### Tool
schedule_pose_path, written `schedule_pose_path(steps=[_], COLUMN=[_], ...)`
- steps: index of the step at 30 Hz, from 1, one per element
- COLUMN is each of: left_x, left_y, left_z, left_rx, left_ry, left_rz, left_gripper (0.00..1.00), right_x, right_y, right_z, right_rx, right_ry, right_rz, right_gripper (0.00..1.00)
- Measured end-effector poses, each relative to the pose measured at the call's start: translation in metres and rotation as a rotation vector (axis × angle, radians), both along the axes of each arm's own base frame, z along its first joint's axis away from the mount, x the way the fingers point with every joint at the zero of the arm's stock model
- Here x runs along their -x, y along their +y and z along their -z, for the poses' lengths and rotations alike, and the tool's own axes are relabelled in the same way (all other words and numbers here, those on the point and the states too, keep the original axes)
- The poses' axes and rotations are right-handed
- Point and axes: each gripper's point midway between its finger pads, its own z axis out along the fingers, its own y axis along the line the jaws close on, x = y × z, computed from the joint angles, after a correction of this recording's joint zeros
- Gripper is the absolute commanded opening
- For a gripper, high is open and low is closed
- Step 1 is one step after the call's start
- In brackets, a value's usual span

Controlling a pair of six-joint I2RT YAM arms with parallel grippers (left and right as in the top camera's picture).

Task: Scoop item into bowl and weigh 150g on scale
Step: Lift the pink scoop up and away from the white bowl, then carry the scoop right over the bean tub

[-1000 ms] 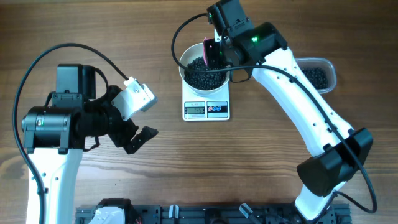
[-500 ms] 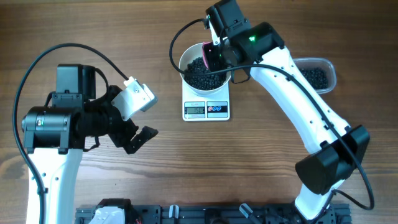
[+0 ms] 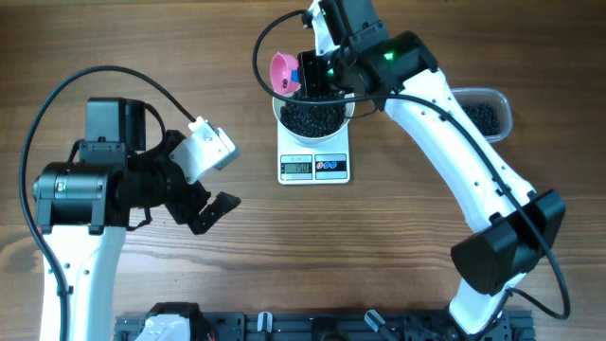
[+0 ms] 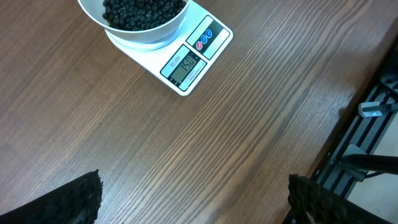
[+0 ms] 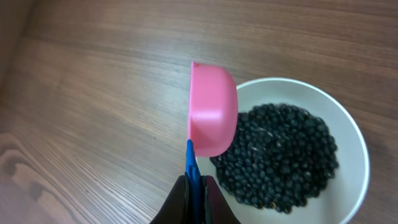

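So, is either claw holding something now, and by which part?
The right claw holds the pink scoop by its blue handle. The left claw is open and empty.

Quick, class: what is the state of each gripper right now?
Left gripper: open, holding nothing.
Right gripper: shut on the pink scoop, gripping its blue handle.

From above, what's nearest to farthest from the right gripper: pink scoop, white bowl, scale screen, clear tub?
Starting from the right gripper:
1. pink scoop, held in its jaws.
2. white bowl, just underneath it.
3. scale screen, past the bowl, toward the table's front.
4. clear tub, far off at the picture's right edge.
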Motion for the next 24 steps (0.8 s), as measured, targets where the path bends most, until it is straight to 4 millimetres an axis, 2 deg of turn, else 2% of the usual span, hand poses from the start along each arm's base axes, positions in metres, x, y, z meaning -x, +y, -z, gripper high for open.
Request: schedule_pose_path(steps=[7, 9, 12, 15, 19, 24], left_x=[0.000, 0.000, 0.000, 0.000, 0.000, 0.000], left_y=[0.000, 0.000, 0.000, 0.000, 0.000, 0.000], left_z=[0.000, 0.000, 0.000, 0.000, 0.000, 0.000], left_rx=[0.000, 0.000, 0.000, 0.000, 0.000, 0.000], left_ry=[0.000, 0.000, 0.000, 0.000, 0.000, 0.000], left_rz=[0.000, 0.000, 0.000, 0.000, 0.000, 0.000], left_gripper=[1.00, 1.00, 1.00, 1.00, 1.00, 1.00], right_x=[-0.008, -0.012, -0.028, -0.052, -0.075, -0.081], right_y=[0.008, 0.007, -0.004, -0.031, -0.078, -0.131], right_z=[-0.010, -0.012, -0.020, -0.028, -0.028, -0.017], right_rx=[-0.052, -0.065, -0.108, -0.145, -0.150, -0.112], right_ry=[-0.037, -0.043, -0.063, -0.082, -0.085, -0.032], right_rz=[0.001, 0.012, 0.071, 0.159, 0.266, 0.361], right_gripper=[0.04, 0.04, 0.04, 0.04, 0.04, 0.04])
